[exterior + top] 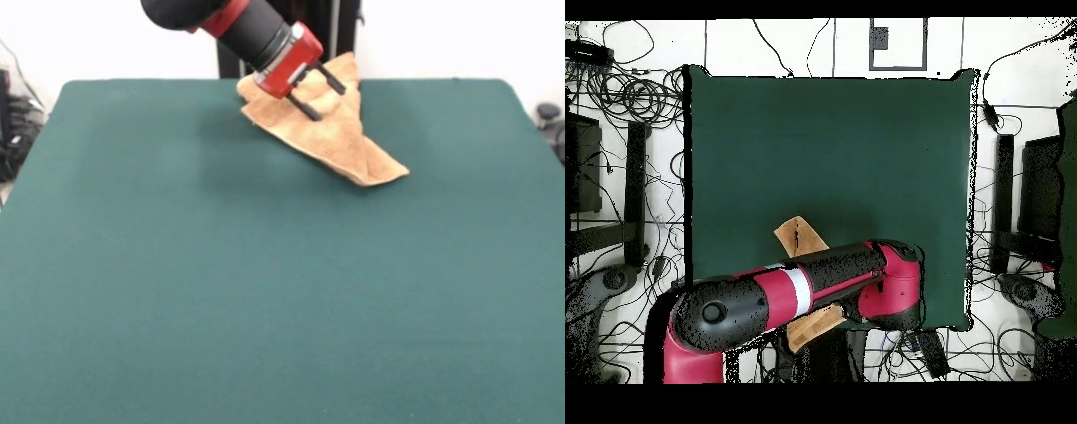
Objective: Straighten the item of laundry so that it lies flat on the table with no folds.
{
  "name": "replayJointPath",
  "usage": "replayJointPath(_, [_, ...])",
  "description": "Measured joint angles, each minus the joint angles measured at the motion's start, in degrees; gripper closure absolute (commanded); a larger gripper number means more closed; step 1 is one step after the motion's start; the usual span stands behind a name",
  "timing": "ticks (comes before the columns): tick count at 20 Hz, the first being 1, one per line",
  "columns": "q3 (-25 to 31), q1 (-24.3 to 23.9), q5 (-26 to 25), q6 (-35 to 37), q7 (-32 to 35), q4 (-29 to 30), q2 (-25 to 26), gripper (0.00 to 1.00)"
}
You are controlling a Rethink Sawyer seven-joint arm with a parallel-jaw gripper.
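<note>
- The desk (265,300) is a big flat top covered in dark green felt-like cloth, with rounded corners.
- The only thing lying on it is a small orange-tan terry towel (340,137), right up by the desk's edge on the robot's side.
- The towel isn't flat: it's folded over itself into a rough wedge, one corner pointing out toward the middle.

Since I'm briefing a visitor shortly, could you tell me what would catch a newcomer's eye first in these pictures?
The red and black arm stands out, reaching down at the table's far edge. Its pincer sits, fingers apart, over a crumpled orange-tan towel that is folded into a rough wedge. Around them the dark green cloth fills most of the front view.
</note>
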Motion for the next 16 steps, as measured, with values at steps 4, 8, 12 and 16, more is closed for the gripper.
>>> replayJointPath(4, [-0.2,0.1,5.2,2.7,-2.6,2.0,-0.4,0.00])
replayJointPath(8, [-0.5,0.0,14.0,3.0,-9.2,5.5,-0.2,0.00])
replayJointPath(12, [-1.0,0.3,22.7,3.4,-18.2,7.8,0.7,0.00])
replayJointPath(16, [-1.6,0.8,26.1,4.4,-23.6,8.2,1.3,0.00])
